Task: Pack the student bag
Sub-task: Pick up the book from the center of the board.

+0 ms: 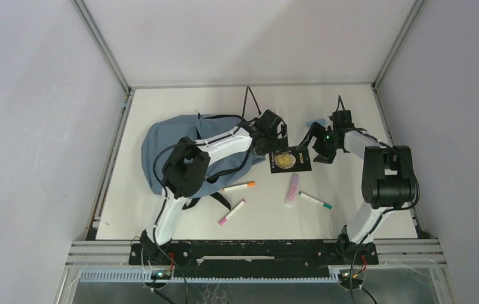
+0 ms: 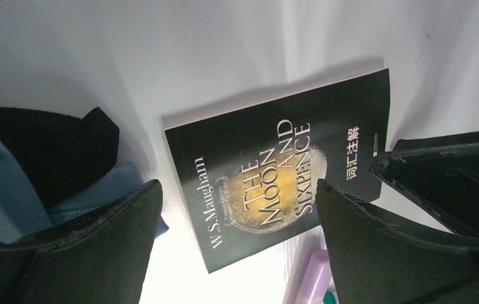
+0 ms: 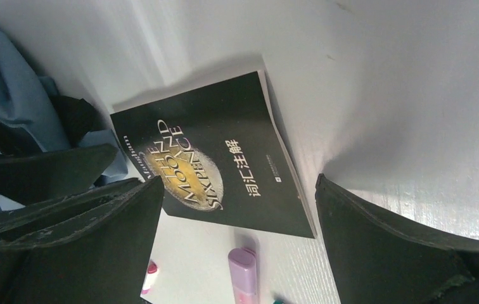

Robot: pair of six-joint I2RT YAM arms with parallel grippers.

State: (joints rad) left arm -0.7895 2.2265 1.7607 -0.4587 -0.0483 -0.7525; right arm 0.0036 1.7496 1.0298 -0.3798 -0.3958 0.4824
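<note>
Student bag (image 1: 158, 144) slumped on left of bench (image 1: 351, 209) — soft, floppy, likely light; best taken by the opening rim or black strap (image 2: 47, 149). Left gripper (image 1: 275, 142) and right gripper (image 1: 318, 147) — fingers wide, empty — flank the paperback (image 1: 289, 161).

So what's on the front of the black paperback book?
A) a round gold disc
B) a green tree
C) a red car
A: the black paperback book has a round gold disc behind its title, "The Moon and Sixpence".
</note>
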